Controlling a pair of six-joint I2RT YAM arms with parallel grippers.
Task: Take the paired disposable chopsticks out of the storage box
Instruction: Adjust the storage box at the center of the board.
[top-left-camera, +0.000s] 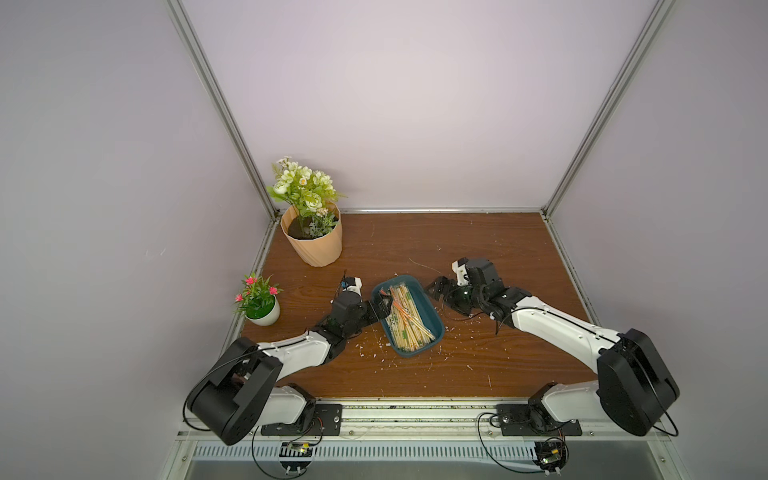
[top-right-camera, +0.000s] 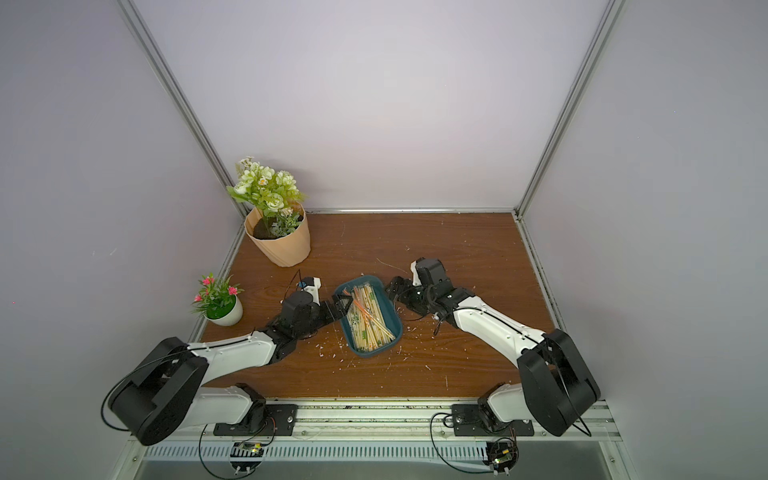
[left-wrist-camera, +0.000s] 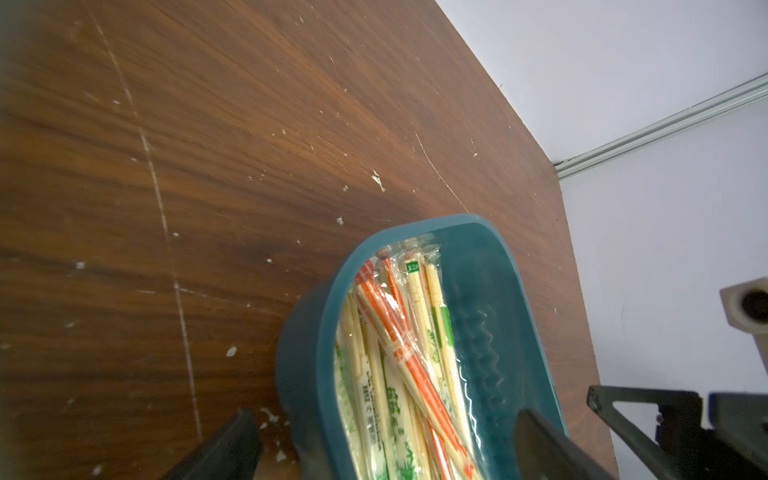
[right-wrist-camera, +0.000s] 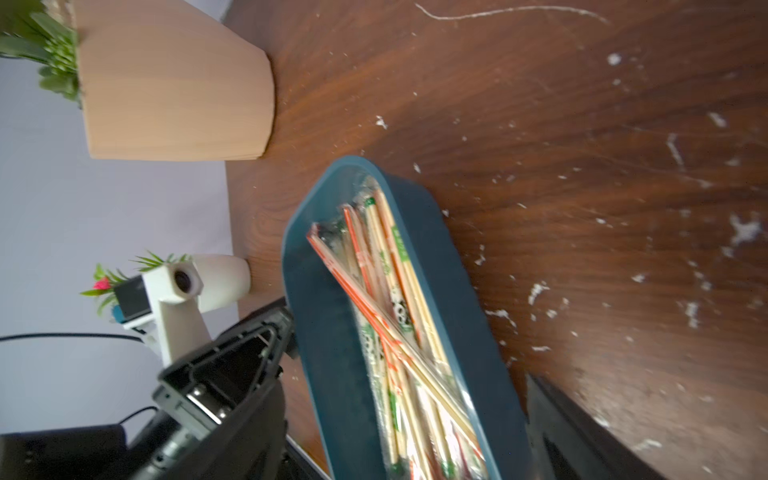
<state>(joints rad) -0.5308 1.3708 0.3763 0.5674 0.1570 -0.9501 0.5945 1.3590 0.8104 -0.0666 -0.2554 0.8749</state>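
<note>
The dark teal storage box (top-left-camera: 409, 354) (top-right-camera: 368, 353) lies mid-table in both top views, filled with paired disposable chopsticks (top-left-camera: 405, 318) (top-right-camera: 368, 318) in clear sleeves printed orange, green or black-and-white. My left gripper (top-left-camera: 383, 307) (left-wrist-camera: 388, 446) is open at the box's left wall near its far end. One finger (left-wrist-camera: 232, 444) is outside over the table, the other over the inside. My right gripper (top-left-camera: 435, 289) (right-wrist-camera: 409, 415) is open beside the box's far right corner, holding nothing. In the blurred right wrist view the box (right-wrist-camera: 328, 332) lies between its fingers.
A ribbed peach flower pot (top-left-camera: 316, 245) stands at the back left. A small white pot (top-left-camera: 262, 316) with pink flowers sits at the left edge beside my left arm. White crumbs are scattered on the brown table (top-left-camera: 478, 241) around the box. Walls close three sides.
</note>
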